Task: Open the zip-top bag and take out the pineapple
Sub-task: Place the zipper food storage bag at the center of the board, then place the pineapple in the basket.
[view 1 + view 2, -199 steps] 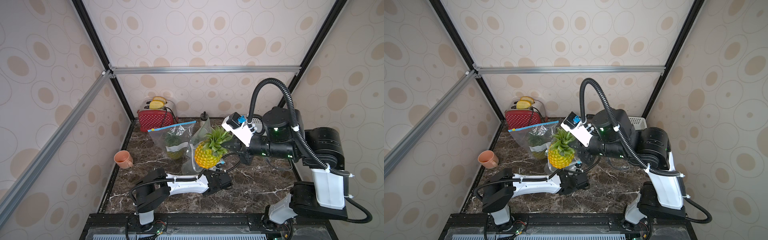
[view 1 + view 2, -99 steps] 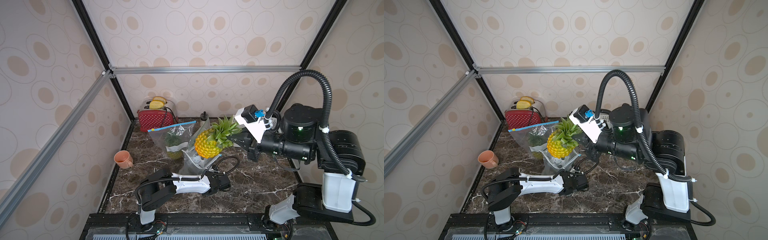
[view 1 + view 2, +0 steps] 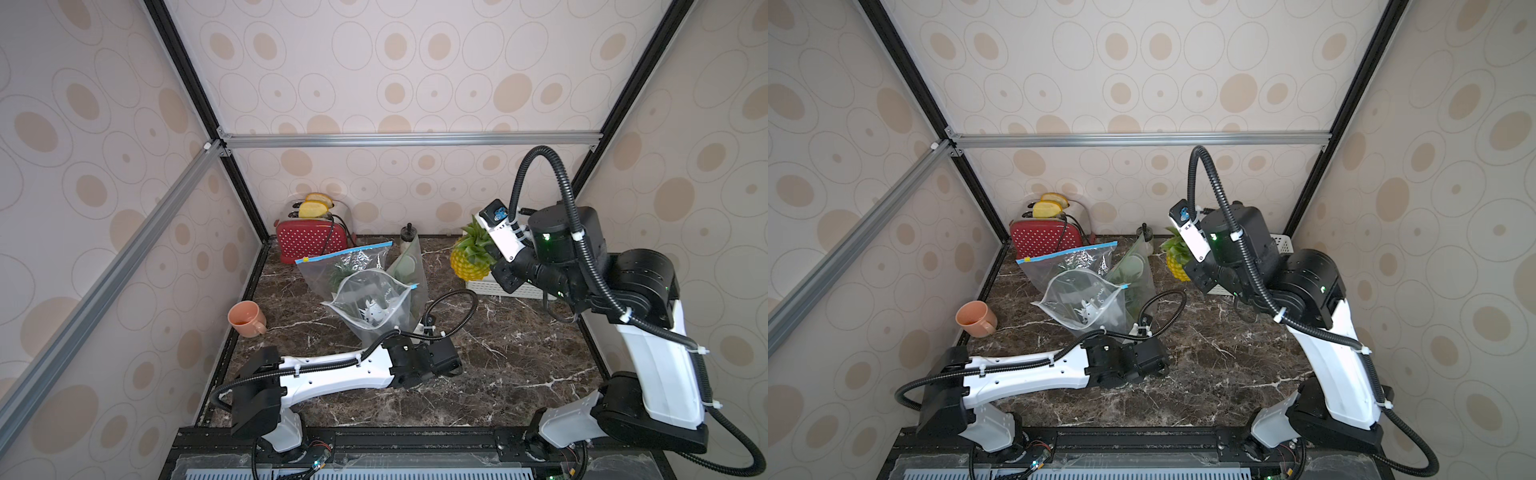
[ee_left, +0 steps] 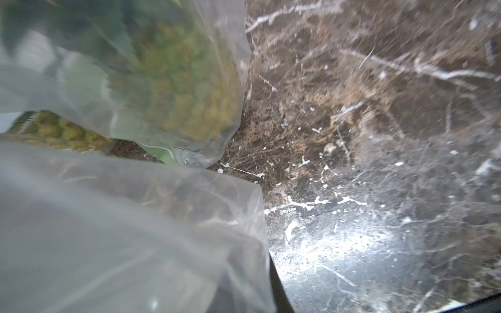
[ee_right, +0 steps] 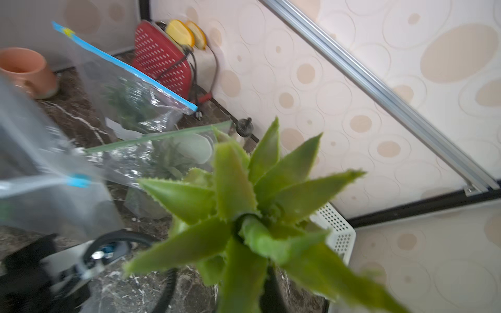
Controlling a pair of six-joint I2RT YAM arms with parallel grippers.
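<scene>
The yellow pineapple [image 3: 468, 266] hangs in the air at the back right, just in front of the white basket, and shows in both top views [image 3: 1176, 268]. My right gripper [image 3: 491, 261] is shut on its green crown [image 5: 244, 214]. The clear zip-top bag [image 3: 376, 299] stands near the middle of the table with its mouth gaping and nothing inside. My left gripper [image 3: 440, 358] hovers low over the table at the bag's near bottom corner. In the left wrist view the bag's plastic [image 4: 122, 230] covers the jaws, so their state is hidden.
Two more bags with pineapples stand behind the open one: a blue-zip bag [image 3: 345, 266] and a greenish bag [image 3: 409, 266]. A red toaster [image 3: 311, 242] and a small bottle [image 3: 407, 237] are at the back wall. An orange cup [image 3: 247, 319] sits left, a white basket [image 3: 513, 289] right.
My right gripper has carried the pineapple from above the bag off to the back right. The emptied bag stays standing open by the left gripper.
</scene>
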